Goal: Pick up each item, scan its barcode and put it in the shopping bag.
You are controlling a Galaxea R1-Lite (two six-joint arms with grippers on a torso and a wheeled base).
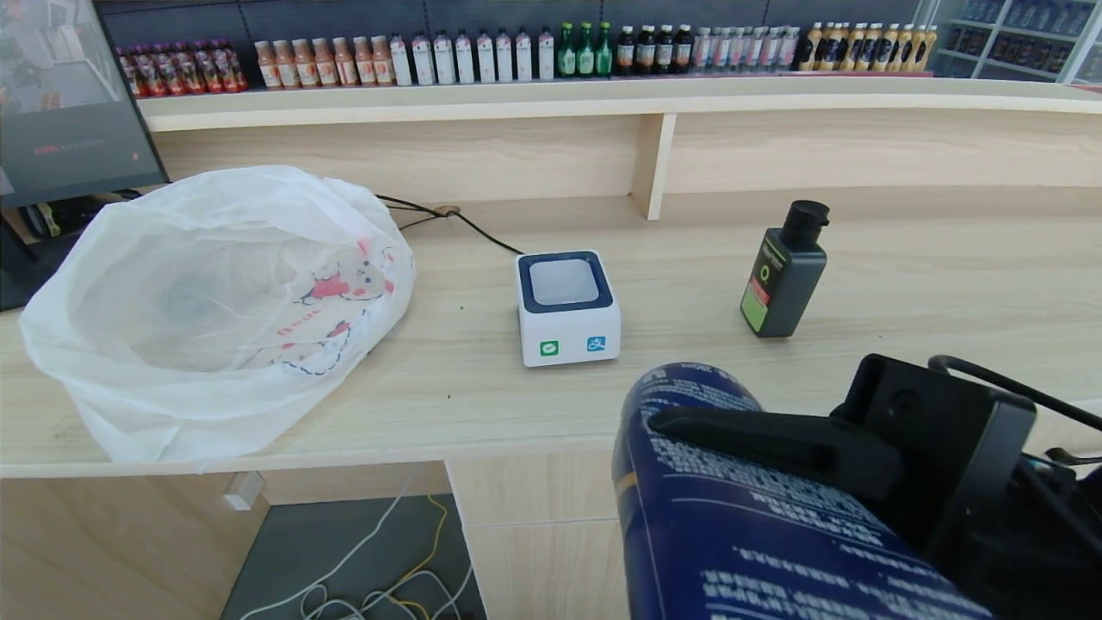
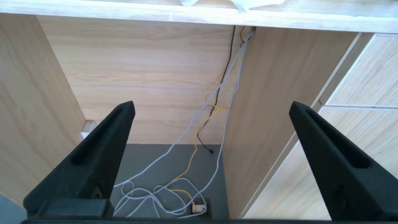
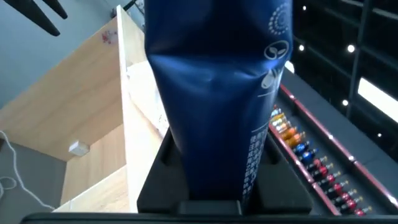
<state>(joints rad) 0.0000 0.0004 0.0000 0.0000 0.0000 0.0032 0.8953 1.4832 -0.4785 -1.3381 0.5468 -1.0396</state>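
My right gripper (image 1: pixel 689 465) is shut on a dark blue printed pouch (image 1: pixel 732 525), held low in front of the counter's front edge, right of centre. The right wrist view has the blue pouch (image 3: pixel 217 93) clamped between that right gripper's (image 3: pixel 217 171) fingers. A white scanner (image 1: pixel 566 306) with a dark-framed window on top stands mid-counter, beyond the pouch. An open white shopping bag (image 1: pixel 215 310) lies on the counter's left. A dark grey bottle (image 1: pixel 783 271) with a black cap stands at the right. My left gripper (image 2: pixel 211 109) hangs open below the counter, holding nothing.
The wooden counter (image 1: pixel 904 293) has a raised back ledge with a divider (image 1: pixel 652 164). A black cable (image 1: pixel 448 215) runs from the scanner toward the bag. A monitor (image 1: pixel 69 95) stands at the far left. Loose cables (image 2: pixel 180 186) lie on the floor under the counter.
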